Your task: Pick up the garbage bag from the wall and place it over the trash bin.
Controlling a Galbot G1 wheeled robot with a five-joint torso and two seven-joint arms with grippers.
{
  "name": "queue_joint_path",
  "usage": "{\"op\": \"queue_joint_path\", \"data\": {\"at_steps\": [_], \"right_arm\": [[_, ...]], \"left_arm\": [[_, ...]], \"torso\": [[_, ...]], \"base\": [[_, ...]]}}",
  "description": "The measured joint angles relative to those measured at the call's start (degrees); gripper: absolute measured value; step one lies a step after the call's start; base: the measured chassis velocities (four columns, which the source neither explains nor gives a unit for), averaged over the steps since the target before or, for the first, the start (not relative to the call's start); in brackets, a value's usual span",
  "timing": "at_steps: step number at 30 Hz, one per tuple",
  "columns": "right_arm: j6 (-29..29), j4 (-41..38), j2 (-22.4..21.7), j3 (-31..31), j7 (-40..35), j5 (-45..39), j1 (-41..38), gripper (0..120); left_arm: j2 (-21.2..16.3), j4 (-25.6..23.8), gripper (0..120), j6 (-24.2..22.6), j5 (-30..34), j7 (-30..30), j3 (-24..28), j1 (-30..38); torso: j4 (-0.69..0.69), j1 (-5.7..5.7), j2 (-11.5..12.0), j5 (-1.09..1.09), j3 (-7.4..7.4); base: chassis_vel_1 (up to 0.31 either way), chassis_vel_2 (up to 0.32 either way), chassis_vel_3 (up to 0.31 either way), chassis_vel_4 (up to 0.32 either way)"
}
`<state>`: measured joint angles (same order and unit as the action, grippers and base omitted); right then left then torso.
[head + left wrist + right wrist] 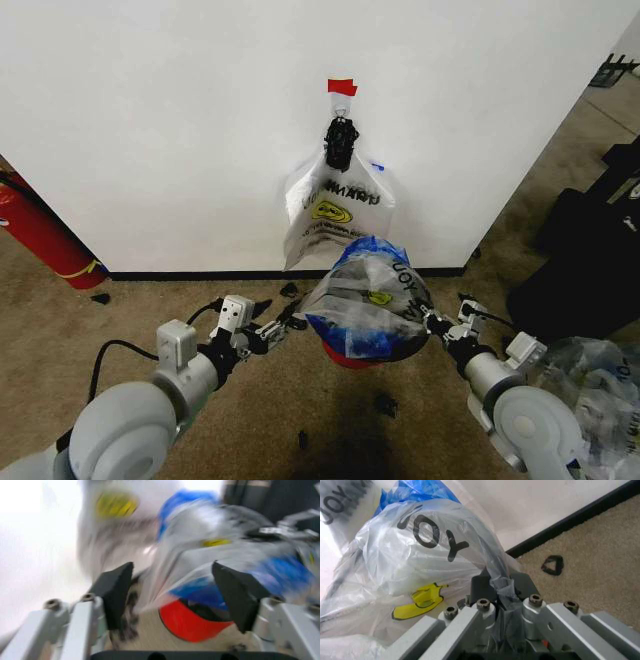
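Note:
The garbage bag (370, 295), thin white plastic with black letters, a yellow face and blue patches, is draped over the trash bin, whose red base (350, 357) shows beneath it. My left gripper (290, 322) is open at the bag's left edge; in the left wrist view its fingers (117, 588) stand wide apart in front of the bag (225, 555) and the bin (192, 624). My right gripper (432, 322) is shut on the bag's film at its right side, seen pinched (497, 588). A second printed bag (340, 205) hangs on the wall (180, 130) under red tape (342, 87).
A red fire extinguisher (40, 235) leans at the left by the baseboard (200, 273). Black equipment (590, 260) and clear plastic bags (600, 385) sit at the right. Small black scraps (385, 403) lie on the brown carpet.

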<state>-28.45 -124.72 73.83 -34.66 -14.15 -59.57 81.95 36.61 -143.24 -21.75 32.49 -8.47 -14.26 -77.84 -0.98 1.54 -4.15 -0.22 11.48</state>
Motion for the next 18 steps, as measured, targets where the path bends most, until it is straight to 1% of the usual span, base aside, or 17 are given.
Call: {"op": "queue_joint_path", "data": {"at_steps": [2,3,5,6,7,9,10,11,12,13,15,18], "right_arm": [[-0.2,-0.3,0.1,-0.3,-0.4,-0.1,0.2,1],[-0.3,-0.4,0.2,-0.4,-0.5,-0.1,0.2,1],[-0.4,-0.6,0.4,-0.4,-0.5,0.0,0.4,1],[-0.4,-0.7,0.6,-0.4,-0.5,0.0,0.5,1],[-0.4,-0.7,0.6,-0.4,-0.5,0.0,0.5,1],[-0.3,-0.7,1.1,-0.1,-0.5,0.2,0.5,1],[-0.3,-0.5,1.2,0.5,-0.6,0.4,0.1,1],[-0.3,-0.3,1.3,0.9,-0.7,0.5,-0.2,1],[-0.3,-0.3,1.5,1.2,-0.8,0.7,-0.4,1],[-0.3,-0.3,1.5,1.2,-0.8,0.7,-0.4,1],[-0.3,-0.3,1.6,1.4,-0.8,0.8,-0.5,1],[-0.3,-0.3,1.6,1.4,-0.8,0.9,-0.5,1]], "left_arm": [[-0.9,-0.1,81,3.5,-11.9,5.0,1.7,-0.5],[-1.4,-0.2,84,4.8,-16.6,6.7,2.5,-0.7],[-2.2,0.2,92,6.6,-22.6,9.3,3.8,-0.5],[-2.4,1.0,97,7.6,-24.4,10.5,4.8,0.3],[-2.4,1.0,97,7.6,-24.4,10.5,4.8,0.3],[-2.9,3.0,100,9.1,-26.9,12.7,7.7,2.3],[-3.1,4.0,100,10.0,-28.7,13.7,8.4,2.8],[-3.3,5.1,100,10.7,-30.3,14.2,9.0,3.2],[-3.6,6.1,100,11.3,-31.7,14.4,9.6,3.5],[-3.6,6.1,100,11.3,-31.7,14.4,9.6,3.5],[-4.0,7.6,100,12.5,-34.1,14.6,10.6,3.9],[-3.0,9.7,100,14.7,-36.4,14.1,12.1,4.5]], "torso": [[-0.02,0.0,0.0,0.0,0.0],[-0.01,0.0,0.0,0.0,0.0],[0.0,0.0,0.0,0.0,0.0],[0.01,0.0,0.0,0.01,0.0],[0.01,0.0,0.0,0.01,0.0],[-0.04,0.0,0.0,-0.02,0.0],[-0.04,0.0,0.0,-0.02,0.0],[-0.01,0.0,0.0,0.0,0.01],[0.0,0.0,0.0,0.02,0.01],[0.0,0.0,0.0,0.02,0.01],[0.01,0.0,0.0,-0.02,0.01],[-0.01,0.0,0.0,0.0,0.01]], "base": [[0.0,0.0,0.0,0.0],[0.0,0.0,0.0,0.0],[0.0,0.0,0.0,0.0],[0.0,0.0,0.0,0.0],[0.0,0.0,0.0,0.0],[0.0,0.0,0.0,0.0],[0.0,0.0,0.0,0.0],[0.0,0.0,0.0,0.0],[0.0,0.0,0.0,0.0],[0.0,0.0,0.0,0.0],[0.0,0.0,0.0,0.0],[0.0,0.0,0.0,0.0]]}}
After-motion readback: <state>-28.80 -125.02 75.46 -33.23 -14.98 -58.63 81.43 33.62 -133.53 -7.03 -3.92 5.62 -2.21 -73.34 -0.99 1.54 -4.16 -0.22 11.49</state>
